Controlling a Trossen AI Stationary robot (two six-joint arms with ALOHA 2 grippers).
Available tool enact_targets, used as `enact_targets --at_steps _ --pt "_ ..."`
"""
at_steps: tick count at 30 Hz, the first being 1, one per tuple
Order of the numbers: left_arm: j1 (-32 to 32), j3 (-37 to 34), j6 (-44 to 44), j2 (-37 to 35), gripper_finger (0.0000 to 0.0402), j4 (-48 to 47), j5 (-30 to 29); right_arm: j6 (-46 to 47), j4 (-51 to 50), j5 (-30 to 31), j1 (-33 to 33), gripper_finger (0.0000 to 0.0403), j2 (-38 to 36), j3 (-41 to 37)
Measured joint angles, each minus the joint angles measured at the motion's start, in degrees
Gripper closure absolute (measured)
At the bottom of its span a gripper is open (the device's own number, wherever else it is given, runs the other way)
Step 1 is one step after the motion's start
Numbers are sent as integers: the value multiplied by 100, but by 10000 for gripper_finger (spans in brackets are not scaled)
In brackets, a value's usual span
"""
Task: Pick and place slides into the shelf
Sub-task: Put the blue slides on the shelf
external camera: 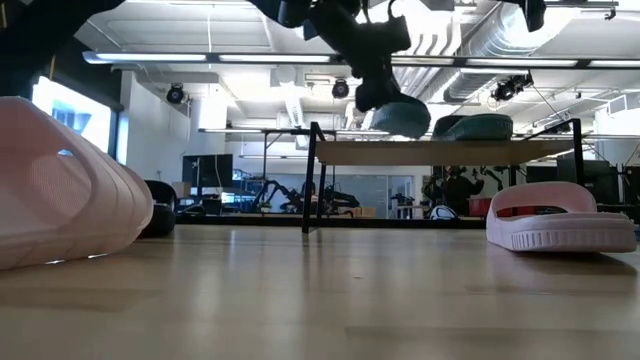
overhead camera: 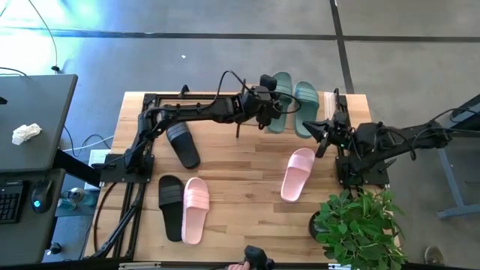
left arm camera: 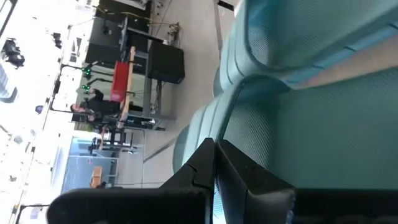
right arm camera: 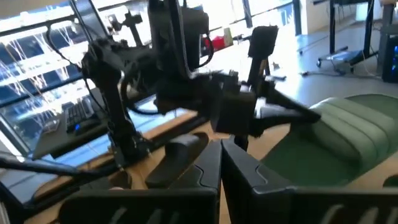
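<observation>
While the left gripper (overhead camera: 274, 96) is clamped on 1 sage-green slide (overhead camera: 280, 101) to seat it on the shelf (overhead camera: 319, 96) beside its mate (overhead camera: 305, 107), the right gripper (overhead camera: 321, 133) waits nearby, closed and empty, with 4 slides on the table (overhead camera: 240, 187).

A potted plant (overhead camera: 358, 221) stood at the table's (overhead camera: 247, 217) near right corner. Off to the left sat a dark desk (overhead camera: 30, 124) with a crumpled white cloth (overhead camera: 25, 133) on it, a keyboard (overhead camera: 9, 204) and mouse (overhead camera: 39, 196) below.
</observation>
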Motion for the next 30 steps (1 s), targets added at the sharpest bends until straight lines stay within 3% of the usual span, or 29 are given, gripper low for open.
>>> enact_targets --at_steps 15,30 --pt "87 70 -845 311 401 24 159 213 -148 -78 0 403 -15 0" --pt "105 64 -1053 342 401 61 289 361 -295 -97 0 403 -11 0"
